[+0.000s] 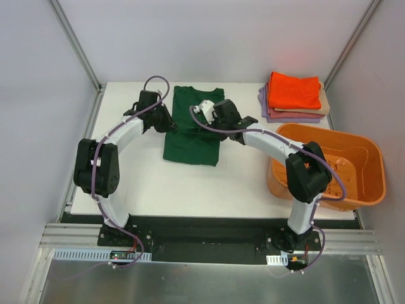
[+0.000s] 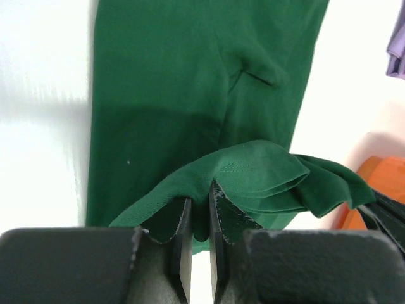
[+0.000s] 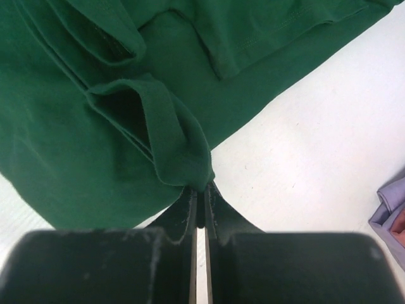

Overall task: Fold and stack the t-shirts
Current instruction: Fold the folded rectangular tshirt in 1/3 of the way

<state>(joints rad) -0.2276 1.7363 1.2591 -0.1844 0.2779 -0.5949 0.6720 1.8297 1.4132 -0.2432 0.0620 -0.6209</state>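
A dark green t-shirt [image 1: 193, 136] lies folded lengthwise in the middle of the white table [image 1: 152, 183]. My left gripper [image 1: 166, 120] is shut on its left edge; in the left wrist view a bunched fold of green cloth [image 2: 253, 174] sits pinched between the fingers of my left gripper [image 2: 200, 212]. My right gripper [image 1: 212, 117] is shut on the shirt's right edge; the right wrist view shows a green corner [image 3: 180, 155] clamped in my right gripper [image 3: 200, 193]. Folded orange [image 1: 294, 90], tan [image 1: 324, 104] and lavender [image 1: 285, 118] t-shirts are stacked at the back right.
An orange plastic basket [image 1: 370, 183] stands at the right of the table, beside the right arm's elbow. Metal frame posts run up at the back corners. White walls enclose the table on three sides.
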